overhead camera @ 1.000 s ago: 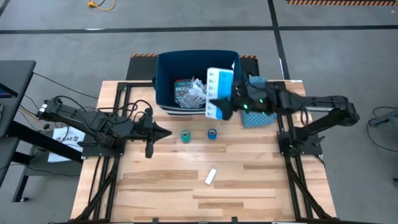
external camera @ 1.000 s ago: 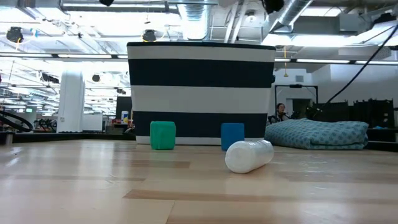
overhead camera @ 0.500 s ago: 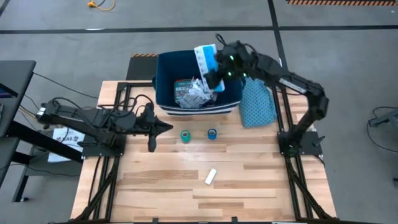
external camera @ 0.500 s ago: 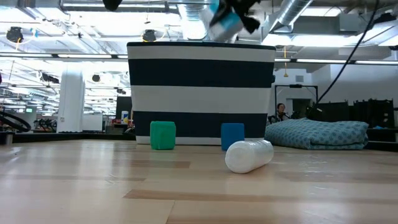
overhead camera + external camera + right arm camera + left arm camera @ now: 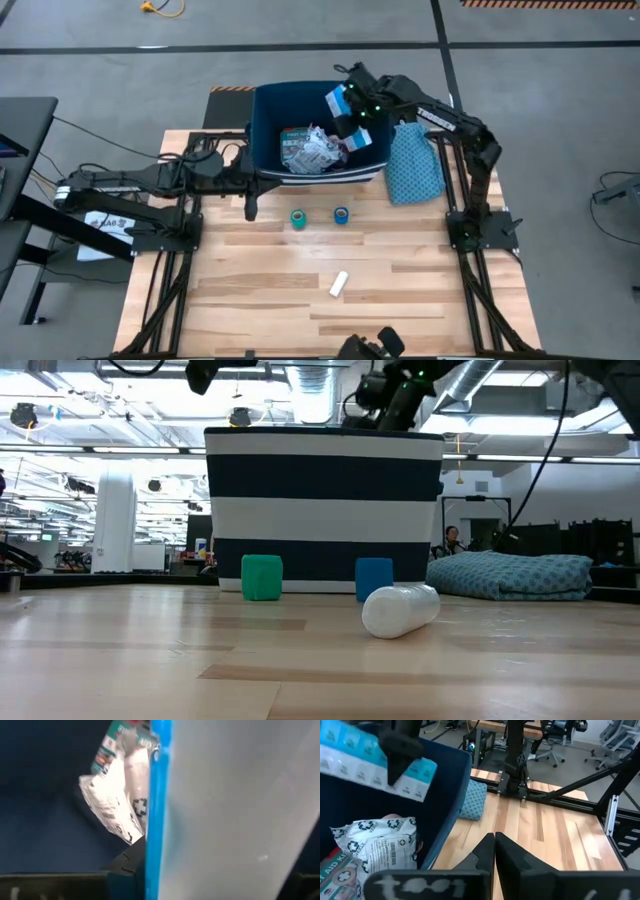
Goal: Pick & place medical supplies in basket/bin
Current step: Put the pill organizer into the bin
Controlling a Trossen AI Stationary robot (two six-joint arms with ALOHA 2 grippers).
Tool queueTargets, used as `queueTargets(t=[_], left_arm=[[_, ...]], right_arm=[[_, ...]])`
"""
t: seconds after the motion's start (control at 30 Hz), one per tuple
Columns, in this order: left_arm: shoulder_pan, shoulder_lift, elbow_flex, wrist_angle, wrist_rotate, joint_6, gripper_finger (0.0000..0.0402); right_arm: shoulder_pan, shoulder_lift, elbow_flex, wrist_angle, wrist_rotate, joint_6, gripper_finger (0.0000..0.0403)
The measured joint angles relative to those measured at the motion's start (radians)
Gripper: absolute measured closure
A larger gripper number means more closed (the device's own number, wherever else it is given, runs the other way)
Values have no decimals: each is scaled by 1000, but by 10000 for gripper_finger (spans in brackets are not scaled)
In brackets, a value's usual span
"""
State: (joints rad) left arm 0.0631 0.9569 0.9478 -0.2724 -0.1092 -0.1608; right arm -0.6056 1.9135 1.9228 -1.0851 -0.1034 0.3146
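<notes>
**Blue-and-white pill organizer held over the bin, ready to go in**

The right gripper (image 5: 350, 108) is closed on a white-blue plastic pill organizer and holds it above the bin (image 5: 262, 130), toward the bin's 2 o'clock corner. In the left wrist view the organizer (image 5: 375, 762) shows as a stiff blue-and-white case with rows of compartments, gripped around its middle by dark fingers (image 5: 400, 750), hanging tilted over the navy wall. It looks light and rigid, probably a hard plastic case that keeps its shape in a single grip, so a pinch across the middle is enough, though the smooth plastic could slip. The right wrist view is filled by the organizer's pale face and blue edge, with the bin's contents beyond it.

Inside the bin lie a white printed packet (image 5: 318, 148) and a red-teal pack (image 5: 293, 150), both soft and loosely piled.

On the table (image 5: 400, 290), at 6 o'clock of the bin, stand the teal tape roll (image 5: 298, 217) and the blue tape roll (image 5: 341, 215), apart from each other. These look firm and light, best taken across the outer rim. The small white tube (image 5: 339, 284) lies on its side farther toward 6 o'clock; being round, it may roll under a careless pinch.

The left gripper (image 5: 250, 195) waits at the bin's 8 o'clock corner, its fingers pressed together and holding nothing. The teal dotted cloth (image 5: 413, 170) lies at 3 o'clock of the bin.
</notes>
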Motion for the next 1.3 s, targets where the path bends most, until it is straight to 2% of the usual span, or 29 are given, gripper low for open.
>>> queueTargets(t=[0.43,0.77,0.93,1.17,1.3], left_arm=[[18,-1,0,2,45,1,401],[18,-1,0,0,49,-9,401],[17,-1,0,-2,52,-13,401],[17,-1,0,-7,53,-14,401],[17,-1,0,-13,53,-15,401]], right_arm=[[37,101,-1,-24,57,18,265],[61,122,-1,-30,91,1,256],[85,122,-1,-27,144,-10,219],[108,122,-1,-29,155,-26,151],[116,110,-1,-34,155,-28,136]])
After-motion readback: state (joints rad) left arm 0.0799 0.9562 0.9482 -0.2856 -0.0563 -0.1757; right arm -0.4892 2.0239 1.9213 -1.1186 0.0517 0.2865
